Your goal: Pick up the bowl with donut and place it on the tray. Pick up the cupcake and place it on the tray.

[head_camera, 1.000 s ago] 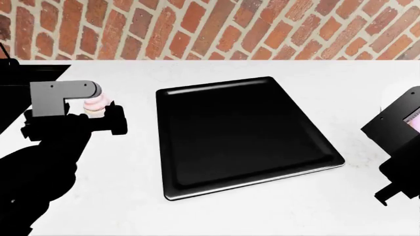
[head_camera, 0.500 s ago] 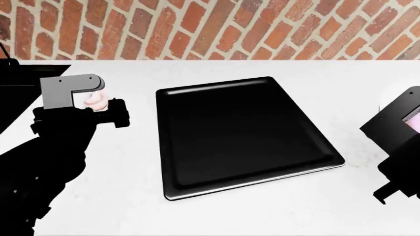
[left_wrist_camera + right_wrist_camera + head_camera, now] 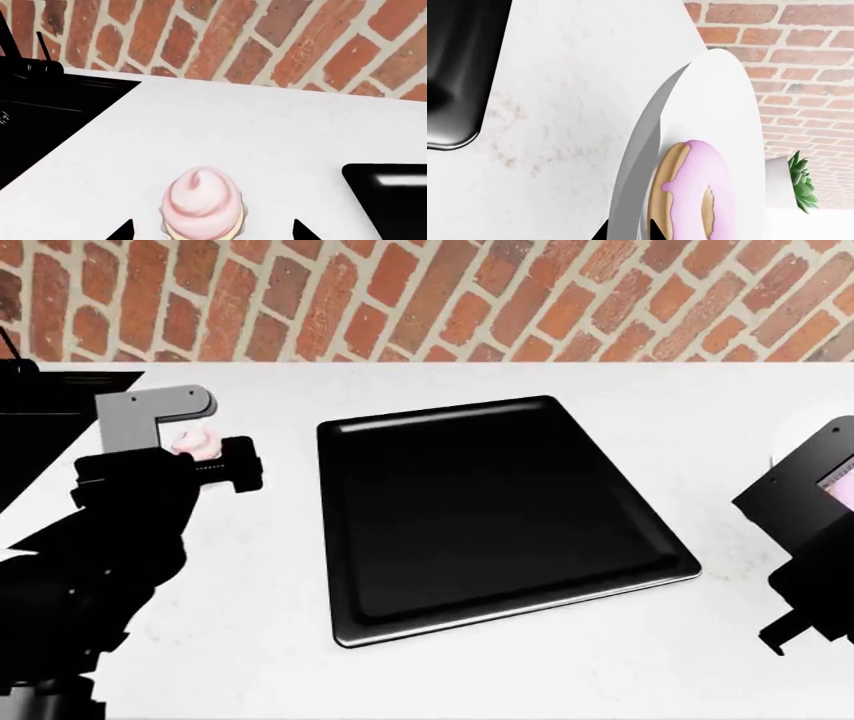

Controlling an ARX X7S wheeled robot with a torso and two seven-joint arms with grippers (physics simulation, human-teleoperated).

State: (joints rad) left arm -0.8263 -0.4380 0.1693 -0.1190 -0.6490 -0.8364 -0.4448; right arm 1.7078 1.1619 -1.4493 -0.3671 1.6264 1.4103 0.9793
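The cupcake, pink swirl in a pale wrapper, stands on the white counter between my left gripper's open fingertips, with a gap on each side. In the head view my left wrist hides most of the cupcake. My right gripper is shut on the rim of the white bowl, one fingertip on each side of the rim. The pink-iced donut lies in the bowl. The black tray lies empty mid-counter, between both arms.
A black sink basin is set in the counter beside the cupcake. A brick wall runs along the back. A small potted plant stands beyond the bowl. The tray's corner shows in both wrist views.
My left arm has moved forward over the cupcake, which is now mostly hidden under the wrist in the head view. The right arm and the tray have not moved.
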